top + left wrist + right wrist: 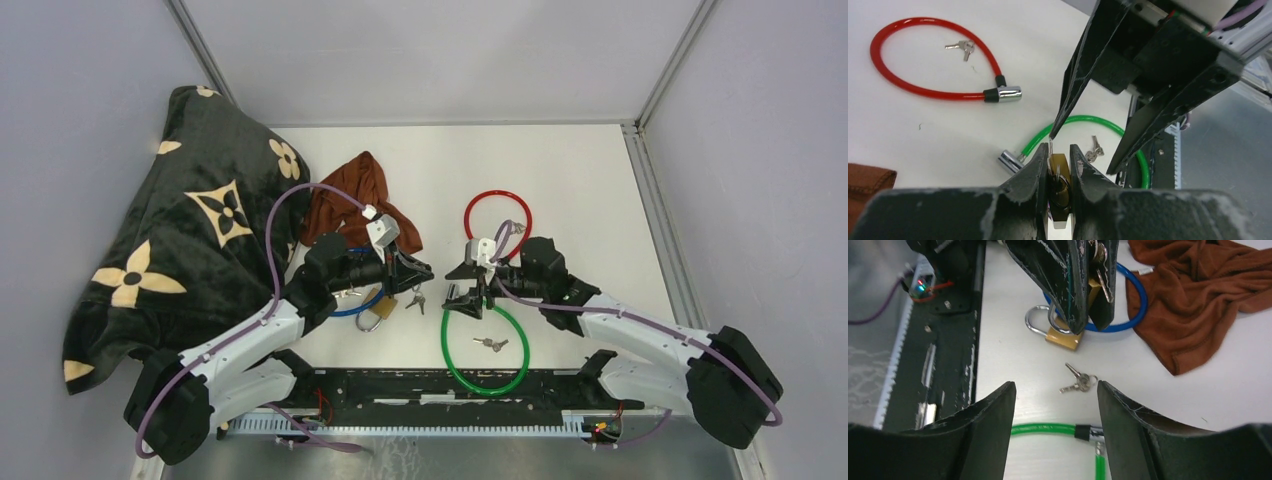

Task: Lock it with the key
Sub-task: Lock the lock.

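The left tool [1059, 150] is clamped on a small brass padlock [1059, 192] and holds it off the counter [560, 180], in the middle between the two arms. A thin metal stub [1051, 146] sticks out of the padlock toward the right arm. I take it for a key, though whether it is fully seated cannot be told. The right tool [1055, 387] is spread wide and grips nothing. In the left wrist view one of its fingertips is just beside that stub.

The step in hand looks like taking the key and turning it. To do it well, the right tool should centre the stub between both pads before closing, since it now sits at one tip only. It should then pinch close to the padlock body so the key cannot lever out. The turn should run about the key's own axis, with no sideways push, while the left tool keeps a firm clamp against the twist.

A second padlock [1064, 336] and loose keys [1078, 382] lie on the counter just below. The right tool should stay high enough to leave them alone
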Motion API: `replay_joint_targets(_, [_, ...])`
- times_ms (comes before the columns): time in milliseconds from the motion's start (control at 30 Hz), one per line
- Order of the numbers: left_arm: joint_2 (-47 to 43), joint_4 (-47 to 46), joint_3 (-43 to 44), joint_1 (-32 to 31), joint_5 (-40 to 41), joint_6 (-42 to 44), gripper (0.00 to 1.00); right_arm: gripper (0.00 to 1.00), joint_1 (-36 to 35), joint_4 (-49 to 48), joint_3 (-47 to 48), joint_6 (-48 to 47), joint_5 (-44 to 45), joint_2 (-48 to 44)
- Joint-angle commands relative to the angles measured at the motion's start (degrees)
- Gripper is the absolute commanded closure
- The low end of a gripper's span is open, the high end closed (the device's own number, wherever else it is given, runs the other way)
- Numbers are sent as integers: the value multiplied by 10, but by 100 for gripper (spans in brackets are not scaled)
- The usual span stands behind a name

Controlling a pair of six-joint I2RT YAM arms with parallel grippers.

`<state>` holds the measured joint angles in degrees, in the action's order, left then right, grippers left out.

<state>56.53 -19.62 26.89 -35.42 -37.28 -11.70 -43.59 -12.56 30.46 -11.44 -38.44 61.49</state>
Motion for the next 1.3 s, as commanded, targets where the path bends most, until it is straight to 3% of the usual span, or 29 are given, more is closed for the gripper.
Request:
replay_joint_targets(0, [-12, -110, 26, -19, -21, -75, 98, 34, 3, -320, -54, 223, -51, 36])
replay_joint_targets(67, [-16, -110, 36, -26, -34, -83, 98, 21, 3, -375, -57, 267, -51, 73])
replay_joint_targets(200, [-19, -114, 49, -33, -45, -91, 98, 20, 2, -488, -66, 328, -77, 101])
replay_joint_targets(333, [-19, -116, 54, -38, -46, -93, 98, 22, -1, -484, -53, 328, -79, 119])
replay_joint_targets(533, [-10, -126, 60, -61, -40, -96, 98, 41, -7, -490, -42, 337, -82, 134])
replay_joint_targets(767, [-6, -121, 55, -78, -26, -100, 98, 97, -11, -518, -38, 350, -70, 133])
replay_joint_targets(933, [-10, -104, 53, -79, 6, -118, 98, 100, -11, -569, -52, 386, -45, 131])
replay_joint_targets(1000, [-12, -94, 50, -78, 32, -130, 88, 100, -10, -592, -59, 397, -23, 124])
replay_joint_targets(1067, [-19, -84, 48, -78, 52, -139, 72, 100, -11, -619, -70, 404, -1, 113])
replay_joint_targets(1267, [-33, -87, 49, -78, 35, -152, 52, 100, -11, -634, -85, 393, 27, 88])
